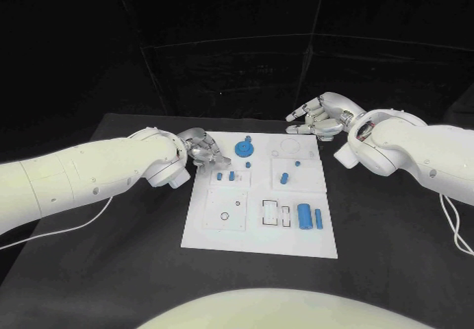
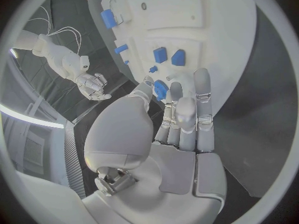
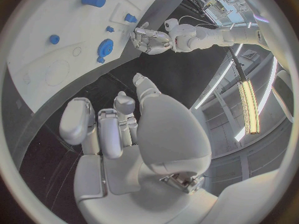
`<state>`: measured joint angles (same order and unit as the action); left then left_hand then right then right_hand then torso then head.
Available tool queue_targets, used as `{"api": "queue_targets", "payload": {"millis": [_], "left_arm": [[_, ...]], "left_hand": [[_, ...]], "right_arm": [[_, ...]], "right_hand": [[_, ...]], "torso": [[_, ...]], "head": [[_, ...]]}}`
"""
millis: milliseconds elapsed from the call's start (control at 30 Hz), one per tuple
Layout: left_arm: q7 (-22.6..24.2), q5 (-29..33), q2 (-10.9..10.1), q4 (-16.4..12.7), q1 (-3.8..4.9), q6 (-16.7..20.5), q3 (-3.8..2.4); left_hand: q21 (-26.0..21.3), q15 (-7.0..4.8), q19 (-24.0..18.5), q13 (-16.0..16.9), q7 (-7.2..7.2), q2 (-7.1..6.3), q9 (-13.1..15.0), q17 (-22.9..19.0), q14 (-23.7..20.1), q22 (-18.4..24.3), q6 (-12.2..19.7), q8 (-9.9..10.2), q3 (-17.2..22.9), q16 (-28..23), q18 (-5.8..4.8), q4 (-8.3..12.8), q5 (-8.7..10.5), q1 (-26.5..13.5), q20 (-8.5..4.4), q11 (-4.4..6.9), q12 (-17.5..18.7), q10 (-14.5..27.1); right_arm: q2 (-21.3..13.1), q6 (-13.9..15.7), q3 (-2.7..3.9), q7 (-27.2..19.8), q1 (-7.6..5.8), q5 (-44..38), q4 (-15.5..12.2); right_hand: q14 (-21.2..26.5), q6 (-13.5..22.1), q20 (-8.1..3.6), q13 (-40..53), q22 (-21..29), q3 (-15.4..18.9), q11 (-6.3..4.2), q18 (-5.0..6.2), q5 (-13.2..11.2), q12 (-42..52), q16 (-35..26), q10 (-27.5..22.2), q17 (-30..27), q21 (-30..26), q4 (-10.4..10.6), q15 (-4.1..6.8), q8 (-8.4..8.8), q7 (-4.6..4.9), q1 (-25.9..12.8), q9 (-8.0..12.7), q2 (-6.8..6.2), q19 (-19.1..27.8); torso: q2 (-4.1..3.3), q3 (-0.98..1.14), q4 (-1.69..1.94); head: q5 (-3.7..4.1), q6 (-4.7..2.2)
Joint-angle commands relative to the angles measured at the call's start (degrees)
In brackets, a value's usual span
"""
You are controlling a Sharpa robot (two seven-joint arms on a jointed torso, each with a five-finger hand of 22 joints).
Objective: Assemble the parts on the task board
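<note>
No readable text, label, brand, number or sign appears anywhere. The board (image 1: pixel 259 226) carries only outlined shapes, thin rectangles and circles, with no lettering that can be made out.
</note>
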<state>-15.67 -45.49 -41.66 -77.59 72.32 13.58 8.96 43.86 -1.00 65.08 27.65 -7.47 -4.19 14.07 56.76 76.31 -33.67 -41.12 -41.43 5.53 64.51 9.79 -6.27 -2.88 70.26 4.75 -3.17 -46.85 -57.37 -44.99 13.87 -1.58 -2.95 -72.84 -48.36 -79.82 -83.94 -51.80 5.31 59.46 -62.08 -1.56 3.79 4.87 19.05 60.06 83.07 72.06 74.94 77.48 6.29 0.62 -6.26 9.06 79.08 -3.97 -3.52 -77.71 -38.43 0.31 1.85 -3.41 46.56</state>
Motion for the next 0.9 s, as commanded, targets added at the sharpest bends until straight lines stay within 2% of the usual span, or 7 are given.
{"api": "queue_targets", "payload": {"millis": [33, 200, 400, 467, 600, 767, 900], "left_arm": [[11.2, 5.0, 0.5, 0.3, 0.17, 4.8, -0.04], [13.6, 1.5, 2.1, 1.7, 0.27, 3.9, -0.03], [15.9, -8.2, 4.9, 4.6, 0.29, 2.9, 0.0], [16.4, -10.8, 5.7, 5.4, 0.28, 2.5, 0.02], [17.0, -15.6, 7.5, 7.1, 0.28, 1.8, 0.12], [16.1, -21.3, 10.0, 9.4, 0.27, 0.0, 0.39], [15.3, -23.5, 11.1, 10.3, 0.28, -1.1, 0.45]], "left_hand": [[-2.9, 0.59, -0.6, -1.9, -0.71, 0.37, -1.1, -7.4, -3.5, 2.0, 0.7, 1.1, 0.2, -6.9, 0.62, 1.6, -0.04, 3.1, 0.8, -0.61, 2.3, 2.7], [-6.3, 1.38, -0.1, -5.9, -1.51, 1.07, -3.4, -13.3, -5.8, 4.5, 0.6, 4.1, 1.0, -12.5, 0.74, 4.1, -0.08, 7.4, 1.59, -1.6, 6.3, 6.4], [-8.3, 1.18, 1.6, -11.9, -1.39, 0.97, -7.8, -13.6, -5.1, 6.3, -5.0, 10.6, 4.5, -12.3, 0.44, 7.1, -0.19, 10.3, 1.51, -1.37, 10.5, 4.6], [-8.4, 1.21, 1.8, -12.4, -1.2, 0.93, -8.2, -13.4, -4.9, 6.3, -5.4, 11.2, 4.8, -12.1, 0.66, 7.3, -0.02, 10.4, 1.33, -1.51, 11.1, 4.8], [-8.1, 1.12, 3.0, -14.4, -1.01, 0.41, -9.5, -9.9, -2.7, 6.3, -7.0, 13.5, 5.6, -8.4, 0.71, 8.1, 0.0, 10.1, 1.18, -1.49, 12.5, 4.4], [-5.3, 0.69, 6.9, -16.2, -0.58, -0.81, -10.4, 4.4, 4.6, 4.8, -8.0, 16.6, 6.0, 5.2, 0.67, 9.0, 0.0, 8.8, 0.76, -1.1, 13.0, 3.3], [1.5, 0.4, 10.5, -17.0, -0.28, -1.3, -10.3, 11.1, 7.5, -1.9, -8.7, 18.1, 5.8, 11.4, -0.24, 9.4, -0.02, 8.0, 0.36, -0.81, 12.9, 3.7]], "right_arm": [[0.1, -0.1, 0.03, -0.5, -0.1, -0.1, 0.0], [0.2, -0.1, 0.03, -0.5, -0.1, -0.1, 0.1], [0.3, -0.2, 0.03, -0.5, -0.09, -0.1, 0.1], [0.3, -0.2, 0.03, -0.5, -0.09, -0.1, 0.1], [0.3, -0.1, 0.03, -0.5, -0.09, -0.1, 0.1], [0.5, -0.1, 0.03, -0.5, -0.09, -0.1, 0.1], [0.5, -0.1, 0.03, -0.5, -0.09, -0.1, 0.1]], "right_hand": [[-3.3, 0.3, 0.02, -0.1, 0.1, 0.0, -0.02, 0.53, 0.3, 0.1, -0.2, -0.3, 3.5, -0.4, 0.0, 0.08, -0.35, -0.02, 0.0, 0.0, 0.57, 0.2], [-3.3, 0.3, 0.02, -0.1, 0.1, 0.0, -0.02, 0.53, 0.3, 0.1, -0.2, -0.3, 3.5, -0.4, 0.0, 0.08, -0.35, -0.02, 0.0, 0.0, 0.57, 0.2], [-3.3, 0.3, 0.03, -0.1, 0.1, 0.1, 0.0, 0.52, 0.3, 0.1, -0.2, -0.3, 3.6, -0.4, 0.1, 0.07, -0.35, -0.01, -0.2, 0.0, 0.61, 0.2], [-3.3, 0.3, 0.03, -0.1, 0.1, 0.1, 0.0, 0.52, 0.3, 0.1, -0.2, -0.3, 3.6, -0.4, 0.1, 0.07, -0.35, -0.01, -0.2, 0.0, 0.61, 0.2], [-3.3, 0.3, 0.03, -0.1, 0.1, 0.1, 0.0, 0.52, 0.3, 0.1, -0.2, -0.3, 3.6, -0.4, 0.1, 0.07, -0.35, -0.01, -0.2, 0.0, 0.61, 0.2], [-3.3, 0.3, 0.03, 0.0, 0.0, 0.0, -0.01, 0.52, 0.3, 0.1, -0.2, -0.3, 3.6, -0.4, 0.1, 0.07, -0.35, -0.02, -0.1, 0.0, 0.63, 0.2], [-3.3, 0.3, 0.03, 0.0, 0.0, 0.0, -0.01, 0.52, 0.3, 0.1, -0.2, -0.3, 3.6, -0.4, 0.1, 0.07, -0.35, -0.02, -0.1, 0.0, 0.64, 0.2]], "torso": [[-0.09, 0.02, -0.09], [-0.06, 0.04, -0.12], [-0.06, 0.05, -0.12], [-0.1, 0.04, -0.16], [-0.14, 0.03, -0.17], [-0.1, 0.05, -0.1], [-0.08, 0.02, -0.09]], "head": [[0.0, -0.09], [0.11, -0.45], [0.75, -1.13], [0.88, -1.36], [1.13, -1.62], [1.29, -1.85], [1.41, -1.86]]}}
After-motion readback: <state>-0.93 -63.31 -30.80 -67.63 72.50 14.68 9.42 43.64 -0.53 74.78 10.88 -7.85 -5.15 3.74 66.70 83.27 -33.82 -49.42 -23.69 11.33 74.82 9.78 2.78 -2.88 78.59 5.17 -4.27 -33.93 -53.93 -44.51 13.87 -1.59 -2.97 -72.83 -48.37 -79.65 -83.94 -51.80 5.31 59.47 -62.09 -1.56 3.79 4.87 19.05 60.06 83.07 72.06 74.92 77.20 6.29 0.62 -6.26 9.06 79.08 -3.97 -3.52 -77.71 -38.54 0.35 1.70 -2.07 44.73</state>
